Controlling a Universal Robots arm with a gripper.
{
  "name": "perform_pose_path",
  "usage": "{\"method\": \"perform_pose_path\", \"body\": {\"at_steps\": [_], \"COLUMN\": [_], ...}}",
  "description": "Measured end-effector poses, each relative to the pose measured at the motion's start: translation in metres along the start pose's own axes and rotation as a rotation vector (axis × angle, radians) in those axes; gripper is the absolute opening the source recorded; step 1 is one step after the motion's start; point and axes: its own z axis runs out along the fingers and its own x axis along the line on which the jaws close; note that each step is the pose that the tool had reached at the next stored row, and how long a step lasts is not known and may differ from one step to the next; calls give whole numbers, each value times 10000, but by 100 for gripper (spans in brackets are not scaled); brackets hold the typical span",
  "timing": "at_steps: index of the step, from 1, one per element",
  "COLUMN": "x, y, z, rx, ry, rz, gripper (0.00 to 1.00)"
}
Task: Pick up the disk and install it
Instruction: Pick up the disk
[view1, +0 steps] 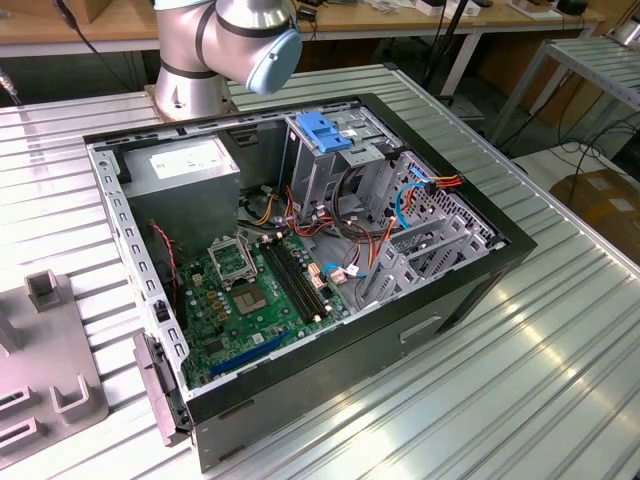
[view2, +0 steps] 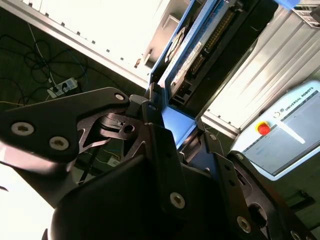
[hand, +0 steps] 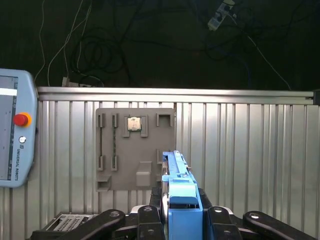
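In the first wrist view the disk is seen edge-on, a thin grey slab in a light blue carrier rail. My gripper is shut on it, with one black finger on either side. The second wrist view shows the disk from its connector end, its blue rail running up out of my gripper. Far beneath the held disk lies the ribbed metal table. The open computer case lies on its side in the exterior view, with its metal drive cage at the back.
A grey parts tray holding a small square chip lies on the table under the disk; the tray sits at the exterior view's left. A teach pendant rests at the table's edge. The arm's base stands behind the case. A blue handle tops the cage.
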Motion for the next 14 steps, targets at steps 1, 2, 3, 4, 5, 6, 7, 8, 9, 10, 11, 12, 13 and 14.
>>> {"method": "perform_pose_path", "body": {"at_steps": [1,2,3,4,5,6,7,8,9,10,11,12,13,14], "x": [0,0,1,1,1,1,1,1,2,2,2,2,2,2], "y": [-10,-24,-34,-46,-57,-69,-79,-92,-102,-118,-137,-154,-166,-176], "z": [0,0,0,-1,-1,-1,-1,-1,-1,-2,-2,-3,-3,-3], "rx": [0,0,1,0,0,1,0,1,0,1,0,0,0,-1], "ry": [0,0,0,0,0,0,0,0,0,0,0,0,0,0], "rz": [0,0,0,0,0,0,0,0,-1,0,0,0,0,-1], "gripper": [37,37,37,37,37,37,37,37,37,37,37,37,37,37]}}
